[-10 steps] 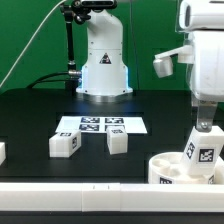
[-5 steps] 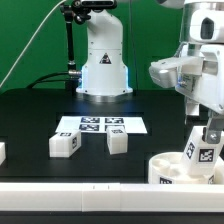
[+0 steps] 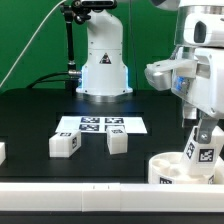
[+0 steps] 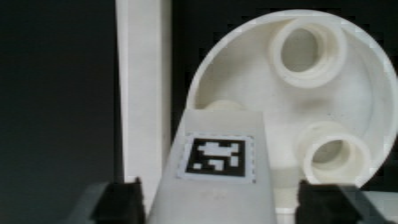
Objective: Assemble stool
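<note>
My end effector [image 3: 204, 130] straddles the upright tagged leg [image 3: 201, 152] standing on the round seat [image 3: 160, 168]; whether its fingers [image 4: 121, 200] are squeezing that leg or just flanking it, I cannot tell.

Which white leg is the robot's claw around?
The upright leg at the exterior view's right, on the seat, inside the gripper; the other legs sit on the table.

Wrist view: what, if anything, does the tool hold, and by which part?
Cannot be told: the tool straddles the tagged leg standing on the seat, but contact is unclear.
</note>
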### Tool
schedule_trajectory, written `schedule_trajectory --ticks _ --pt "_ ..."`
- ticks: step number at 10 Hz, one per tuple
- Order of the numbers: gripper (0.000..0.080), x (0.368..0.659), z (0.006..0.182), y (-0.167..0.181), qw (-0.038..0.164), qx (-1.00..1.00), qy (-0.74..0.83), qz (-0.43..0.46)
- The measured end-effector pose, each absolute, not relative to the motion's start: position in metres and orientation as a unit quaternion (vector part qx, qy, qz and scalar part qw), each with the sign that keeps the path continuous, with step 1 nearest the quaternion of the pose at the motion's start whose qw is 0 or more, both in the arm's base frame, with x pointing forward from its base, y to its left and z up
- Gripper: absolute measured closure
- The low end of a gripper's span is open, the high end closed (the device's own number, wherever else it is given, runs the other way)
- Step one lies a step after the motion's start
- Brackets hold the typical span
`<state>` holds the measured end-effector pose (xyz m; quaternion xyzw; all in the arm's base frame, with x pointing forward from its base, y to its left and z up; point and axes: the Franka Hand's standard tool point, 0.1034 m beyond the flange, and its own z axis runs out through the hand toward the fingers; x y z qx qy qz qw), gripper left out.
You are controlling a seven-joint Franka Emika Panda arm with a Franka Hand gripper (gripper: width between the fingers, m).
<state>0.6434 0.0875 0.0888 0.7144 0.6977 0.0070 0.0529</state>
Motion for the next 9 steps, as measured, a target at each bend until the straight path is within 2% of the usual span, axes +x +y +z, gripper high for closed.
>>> schedule_trajectory --ticks 1,5,9 --pt "0.0465 0.6434 0.0888 0.0873 0.053 0.721 0.691 0.007" --pt "0.0465 0.6433 0.0887 0.0875 0.051 0.796 0.603 0.014" --pt "0.0465 0.6417 0.087 0.0857 0.042 0.894 0.445 0.023"
